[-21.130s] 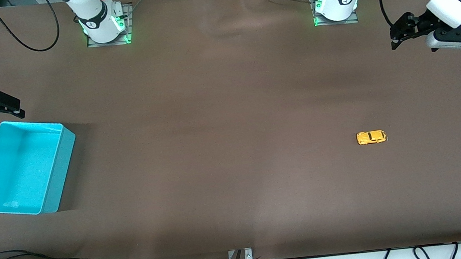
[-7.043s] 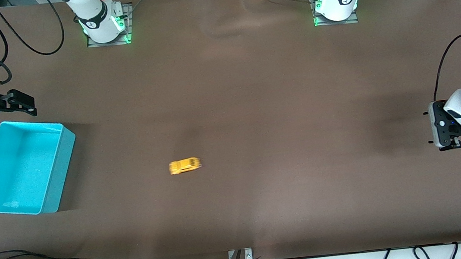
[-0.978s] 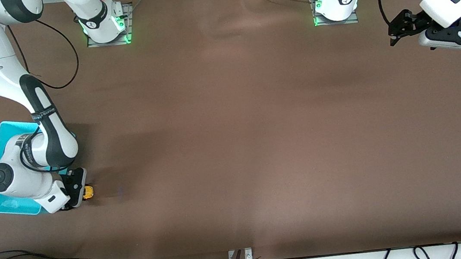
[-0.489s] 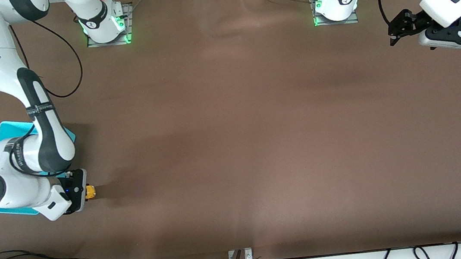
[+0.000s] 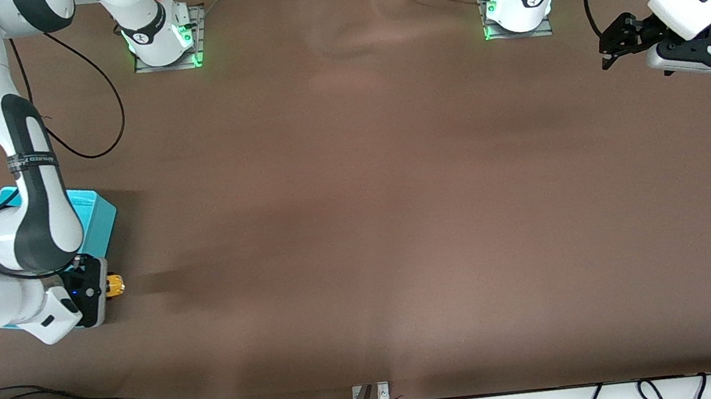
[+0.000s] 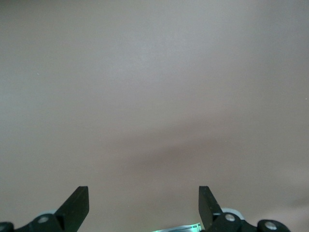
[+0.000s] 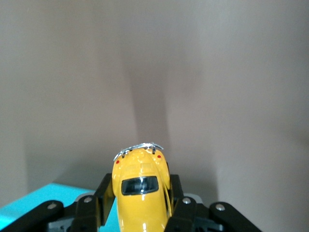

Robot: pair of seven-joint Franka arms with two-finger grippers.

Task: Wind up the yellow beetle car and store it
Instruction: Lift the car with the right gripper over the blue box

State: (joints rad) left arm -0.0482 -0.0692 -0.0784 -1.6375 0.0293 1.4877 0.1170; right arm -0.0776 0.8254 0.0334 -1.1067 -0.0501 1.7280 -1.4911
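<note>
Yellow car (image 7: 140,193): toy beetle, pinched by its flanks between the two fingers of the right gripper (image 5: 103,290), rear bumper pointing away from the wrist. Carried in the air over the corner of the bin (image 5: 96,212) that lies nearest the front camera; table (image 5: 358,226) and turquoise rim both show beneath it in the right wrist view.

Step in hand, by judgement: stowing. To do it well, the car should travel well inside the turquoise walls before the fingers part, low enough that it does not bounce or roll out, and the fingers should widen fully so neither flank snags on release.

Right arm: reaches down from its base along the right arm's end of the table, elbow high, forearm crossing above the bin and hiding most of it, wrist bent so the gripper points nearly straight down.

Left gripper (image 5: 609,50): fingers spread apart, nothing between them, parked aloft over bare table at the left arm's end. Left arm waits.
</note>
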